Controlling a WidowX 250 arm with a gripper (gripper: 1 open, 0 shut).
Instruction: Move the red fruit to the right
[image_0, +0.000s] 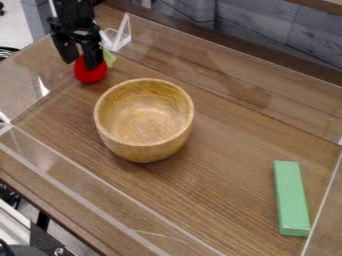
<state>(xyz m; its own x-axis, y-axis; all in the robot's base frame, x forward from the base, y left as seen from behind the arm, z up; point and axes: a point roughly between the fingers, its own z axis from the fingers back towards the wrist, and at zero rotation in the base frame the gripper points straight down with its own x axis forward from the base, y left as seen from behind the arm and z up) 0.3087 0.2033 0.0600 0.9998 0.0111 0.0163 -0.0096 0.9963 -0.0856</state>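
Note:
The red fruit (90, 72) is a small round red toy with a pale green leaf at its upper right, lying on the wooden table at the far left. My gripper (80, 53) hangs straight over it, black fingers open and reaching down onto its top half, which they partly hide. The fingers straddle the fruit; I cannot tell whether they touch it.
A wooden bowl (144, 120) stands in the middle, just right of and nearer than the fruit. A flat green block (291, 197) lies at the front right. Clear plastic walls (27, 140) ring the table.

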